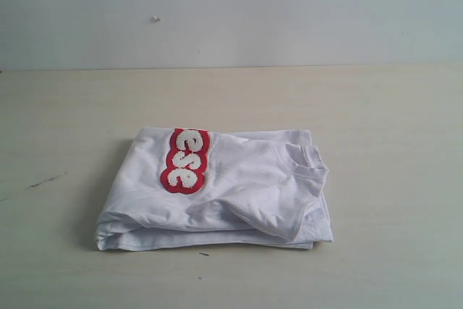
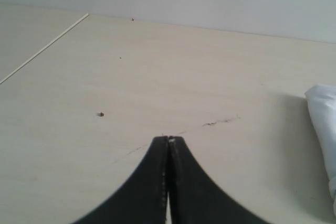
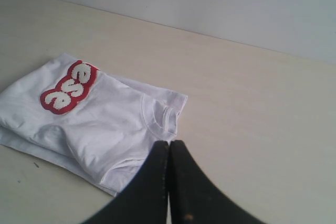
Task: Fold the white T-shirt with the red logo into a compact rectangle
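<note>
We find the folded white cotton T-shirt [image 1: 239, 193] lying on the pale worktop [image 1: 376, 142], our right end effector [image 3: 169, 142] pinched empty nearer, on its collar [image 3: 165, 119] side, the left end effector [image 2: 168, 139] likewise closed, farther off.

White T-shirt [image 1: 246, 179] (red logo [image 1: 185, 161])

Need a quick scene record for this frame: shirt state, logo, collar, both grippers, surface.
garment: white T-shirt, folded into a rough layered rectangle, edges uneven
logo: red logo on top, only "ese" showing, the rest turned under at the far fold
collar: collar at the shirt's right end in the exterior view
left gripper: left gripper shut, empty, over bare table beside the shirt
right gripper: right gripper shut, empty, not touching the shirt
surface: table, pale wood
</note>
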`<state>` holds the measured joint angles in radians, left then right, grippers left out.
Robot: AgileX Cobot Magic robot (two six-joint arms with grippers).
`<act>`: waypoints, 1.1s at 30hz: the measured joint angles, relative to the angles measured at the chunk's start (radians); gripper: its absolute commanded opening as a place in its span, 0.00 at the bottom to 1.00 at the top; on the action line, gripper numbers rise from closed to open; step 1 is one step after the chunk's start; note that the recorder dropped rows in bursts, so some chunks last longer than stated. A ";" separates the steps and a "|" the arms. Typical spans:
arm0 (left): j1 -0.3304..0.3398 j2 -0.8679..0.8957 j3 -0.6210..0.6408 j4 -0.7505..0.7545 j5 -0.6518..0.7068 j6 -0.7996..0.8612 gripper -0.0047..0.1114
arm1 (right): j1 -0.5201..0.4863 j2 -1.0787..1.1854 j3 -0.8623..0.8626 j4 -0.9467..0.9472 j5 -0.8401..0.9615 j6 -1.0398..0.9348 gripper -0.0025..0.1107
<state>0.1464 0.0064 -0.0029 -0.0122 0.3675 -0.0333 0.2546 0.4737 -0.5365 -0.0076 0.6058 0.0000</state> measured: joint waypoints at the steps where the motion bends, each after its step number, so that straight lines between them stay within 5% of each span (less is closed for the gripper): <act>1: 0.000 0.000 0.000 0.000 0.000 0.000 0.04 | 0.000 0.000 0.000 0.000 0.000 0.000 0.02; 8: -0.113 0.000 0.000 0.000 0.000 0.000 0.04 | 0.000 0.000 0.000 0.000 0.000 0.000 0.02; 28: -0.115 0.000 0.000 0.000 0.000 0.000 0.04 | -0.004 0.000 0.000 0.008 0.000 0.000 0.02; 33: -0.115 0.000 0.000 0.000 0.000 0.000 0.04 | -0.192 -0.063 0.006 0.023 0.012 0.000 0.02</act>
<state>0.0310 0.0064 -0.0029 -0.0122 0.3675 -0.0333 0.0630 0.4106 -0.5302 0.0156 0.6180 0.0000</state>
